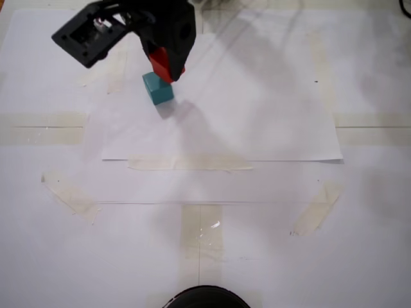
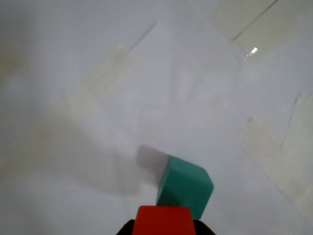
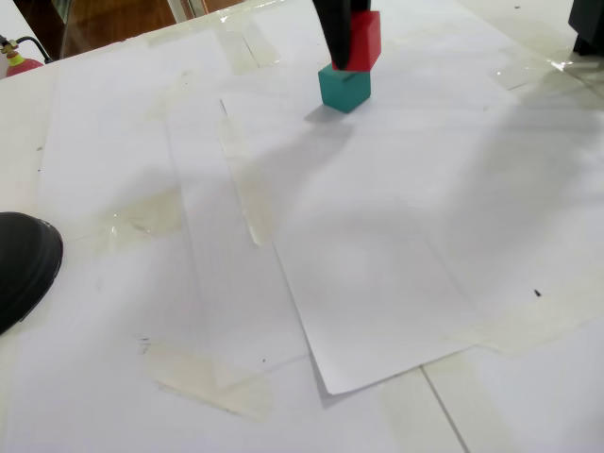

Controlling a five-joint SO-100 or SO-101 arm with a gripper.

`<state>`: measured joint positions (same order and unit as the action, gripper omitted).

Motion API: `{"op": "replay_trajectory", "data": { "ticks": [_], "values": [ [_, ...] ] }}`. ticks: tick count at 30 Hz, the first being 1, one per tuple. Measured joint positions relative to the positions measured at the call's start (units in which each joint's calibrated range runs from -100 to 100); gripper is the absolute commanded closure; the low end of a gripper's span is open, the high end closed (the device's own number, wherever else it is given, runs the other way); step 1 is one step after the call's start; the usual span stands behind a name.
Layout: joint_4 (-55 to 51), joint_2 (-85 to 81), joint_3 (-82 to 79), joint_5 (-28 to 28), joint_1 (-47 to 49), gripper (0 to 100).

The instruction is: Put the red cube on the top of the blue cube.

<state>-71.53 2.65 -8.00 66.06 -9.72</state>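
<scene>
The red cube (image 1: 162,64) is held in my gripper (image 1: 168,63), whose black jaws are shut on it. It sits above and a little to one side of the blue cube (image 1: 158,89), a teal block on the white paper. In a fixed view the red cube (image 3: 364,41) is at the top face of the blue cube (image 3: 344,87), offset slightly to the right; I cannot tell whether they touch. In the wrist view the red cube (image 2: 164,219) fills the bottom edge, with the blue cube (image 2: 186,187) just beyond it. My gripper (image 3: 351,45) comes down from the top edge.
A white paper sheet (image 1: 257,128) is taped to the white table with several strips of tape (image 1: 189,164). A black round object (image 1: 205,299) sits at the near edge, also showing in a fixed view (image 3: 24,264).
</scene>
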Motion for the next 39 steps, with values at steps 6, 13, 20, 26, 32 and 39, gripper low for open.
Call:
{"op": "replay_trajectory", "data": {
  "ticks": [6, 13, 20, 26, 32, 39],
  "values": [
    [0.00, 0.61, 2.62, 1.17, -0.07, 91],
    [-0.33, 0.61, 2.98, 2.00, -1.90, 91],
    [-2.11, 0.61, 2.98, 3.22, -2.63, 91],
    [-3.01, 1.65, 3.71, 4.00, -2.63, 91],
    [-3.09, 3.04, 4.16, 4.35, -2.63, 91],
    [-3.09, 5.12, 5.78, 4.74, -2.63, 91]
  ]
}}
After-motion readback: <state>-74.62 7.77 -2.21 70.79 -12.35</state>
